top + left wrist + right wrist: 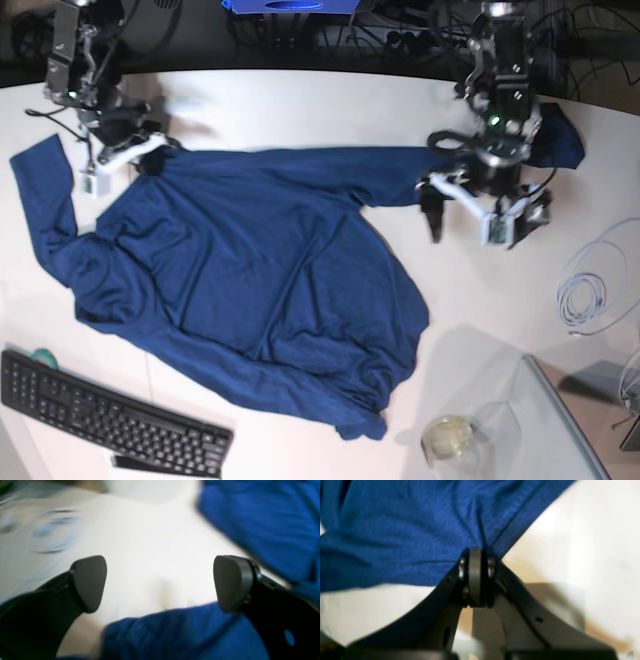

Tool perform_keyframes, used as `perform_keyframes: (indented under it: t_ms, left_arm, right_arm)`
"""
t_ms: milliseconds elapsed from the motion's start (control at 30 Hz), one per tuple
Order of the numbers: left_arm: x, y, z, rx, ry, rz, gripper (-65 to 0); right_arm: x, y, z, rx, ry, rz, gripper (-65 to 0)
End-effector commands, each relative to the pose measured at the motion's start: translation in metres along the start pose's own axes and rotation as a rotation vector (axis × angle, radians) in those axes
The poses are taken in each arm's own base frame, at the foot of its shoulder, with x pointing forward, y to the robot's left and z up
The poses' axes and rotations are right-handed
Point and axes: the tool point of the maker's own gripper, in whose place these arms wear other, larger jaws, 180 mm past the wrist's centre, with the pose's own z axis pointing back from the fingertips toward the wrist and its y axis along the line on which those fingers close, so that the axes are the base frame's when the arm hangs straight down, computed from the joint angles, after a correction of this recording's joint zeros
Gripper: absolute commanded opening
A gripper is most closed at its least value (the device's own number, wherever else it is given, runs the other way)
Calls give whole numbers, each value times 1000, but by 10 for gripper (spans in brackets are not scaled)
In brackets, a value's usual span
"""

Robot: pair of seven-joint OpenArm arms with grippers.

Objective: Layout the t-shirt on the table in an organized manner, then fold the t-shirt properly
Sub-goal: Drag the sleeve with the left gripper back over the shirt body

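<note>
The left gripper (160, 585) is seen with its jaws spread wide, nothing held between them. The t-shirt (262, 522) (blurred) is draped over the white desk (150, 545) at upper right and below.

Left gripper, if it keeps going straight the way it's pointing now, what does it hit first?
Probably bare table: the open left gripper frames white tabletop between its fingers, with the t-shirt off to one side and below. The view is blurred, so depth is uncertain.
</note>
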Motion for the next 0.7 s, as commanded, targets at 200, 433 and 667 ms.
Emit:
perform_keyframes:
  t_ms: [200,433,667]
  left_arm:
    - [35,-27,-62,-28,10,120,0]
    - [31,-49,-117,-67,113,253,0]
    - [18,-85,-138,-132,133,305,0]
  right_arm:
    - [-6,-63,23,-145,75,74,-629]
    - [-3,-69,26,-155,74,88,-629]
    - [-2,-69,26,-156,73,90,-629]
